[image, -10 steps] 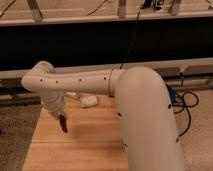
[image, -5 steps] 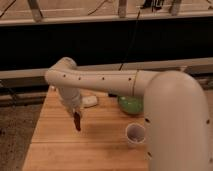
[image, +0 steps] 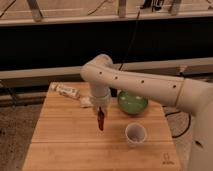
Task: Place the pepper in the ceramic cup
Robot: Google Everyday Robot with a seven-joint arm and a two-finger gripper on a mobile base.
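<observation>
Nearest the camera, the ceramic cup (image: 135,133) stood upright on the desk (image: 60,140) with its mouth unobstructed. Just behind it and to its left in the view, the gripper (image: 101,111) hung pointing down. Its fingers were closed on the upper end of the pepper (image: 101,122), which dangled tip-down clear of the wood, near the cup but not over it.

To finish well, the arm would need to carry the pepper sideways until its tip sat over the cup's centre, lower it inside the rim, then release. The mouth looked narrow, so a skewed drop could miss. The green bowl (image: 132,102) close behind was the wrong target.

The fingers were hard to separate from the pepper's top. The pale lump (image: 86,102) ran in behind the wrist, and the wrapped packet (image: 66,90) showed no legible marking.
</observation>
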